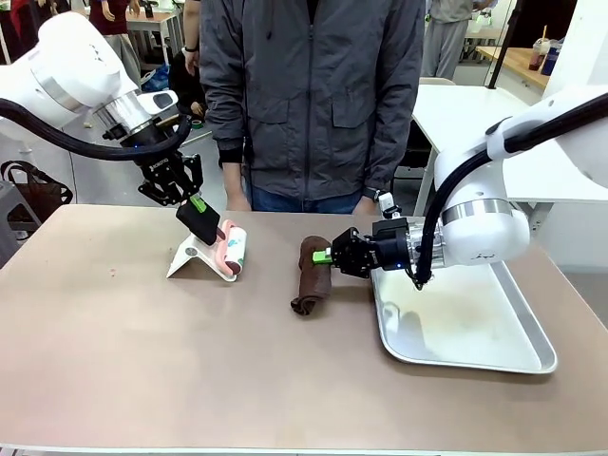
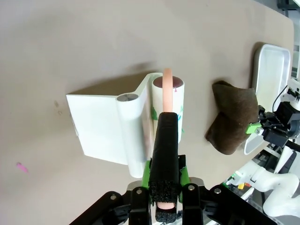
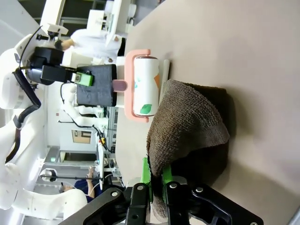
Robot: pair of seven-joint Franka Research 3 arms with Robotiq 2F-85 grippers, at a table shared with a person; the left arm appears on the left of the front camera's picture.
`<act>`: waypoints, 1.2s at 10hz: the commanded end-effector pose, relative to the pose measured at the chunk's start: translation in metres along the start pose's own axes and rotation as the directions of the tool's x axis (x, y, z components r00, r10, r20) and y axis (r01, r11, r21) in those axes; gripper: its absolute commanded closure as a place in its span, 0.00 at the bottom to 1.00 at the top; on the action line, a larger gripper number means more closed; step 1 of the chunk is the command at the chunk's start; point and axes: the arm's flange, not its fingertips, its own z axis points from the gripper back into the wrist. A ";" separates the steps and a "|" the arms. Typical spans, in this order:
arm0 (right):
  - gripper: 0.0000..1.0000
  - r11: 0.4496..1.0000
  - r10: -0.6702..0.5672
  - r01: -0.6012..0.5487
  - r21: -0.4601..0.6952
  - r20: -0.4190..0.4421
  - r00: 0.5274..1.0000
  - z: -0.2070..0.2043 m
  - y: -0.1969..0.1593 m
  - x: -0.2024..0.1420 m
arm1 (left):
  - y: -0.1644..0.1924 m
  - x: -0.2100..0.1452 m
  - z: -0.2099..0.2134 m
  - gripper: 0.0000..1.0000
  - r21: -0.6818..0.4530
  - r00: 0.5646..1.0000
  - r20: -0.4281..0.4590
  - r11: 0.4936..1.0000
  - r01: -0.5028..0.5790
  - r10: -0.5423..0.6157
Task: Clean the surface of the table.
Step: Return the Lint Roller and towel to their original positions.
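Currently: table (image 1: 142,361) spanning the view, wiping apparently not begun; left gripper (image 1: 197,204) opening around lint roller (image 1: 231,249) handle near far edge, right gripper (image 1: 326,256) pinching brown cloth (image 1: 313,275) beside tray (image 1: 475,356)

From the robot's side we look across the tabletop (image 1: 142,361) at a person. Our 2 wrist views sit close: the left looks down on the lint roller (image 2: 168,105), the right along the brown cloth (image 3: 187,131); all 3 views share both.
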 end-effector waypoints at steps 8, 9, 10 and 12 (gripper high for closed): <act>0.00 0.990 0.099 -0.100 -0.098 -0.019 0.995 0.009 0.035 0.011 | 0.034 -0.019 0.027 0.00 0.037 0.998 0.023 0.998 -0.051 0.051; 0.00 0.971 0.129 -0.139 -0.193 -0.060 0.990 0.011 0.052 0.014 | 0.043 -0.030 0.033 0.00 0.028 0.999 0.032 0.999 -0.044 0.043; 0.00 0.930 0.138 -0.169 -0.325 -0.117 0.984 0.014 0.072 0.019 | 0.052 -0.042 0.042 0.00 0.012 0.998 0.051 0.999 -0.032 0.032; 0.00 0.846 0.157 -0.224 -0.484 -0.176 0.972 0.016 0.103 0.026 | 0.067 -0.062 0.057 0.00 -0.028 0.996 0.091 0.999 -0.021 0.023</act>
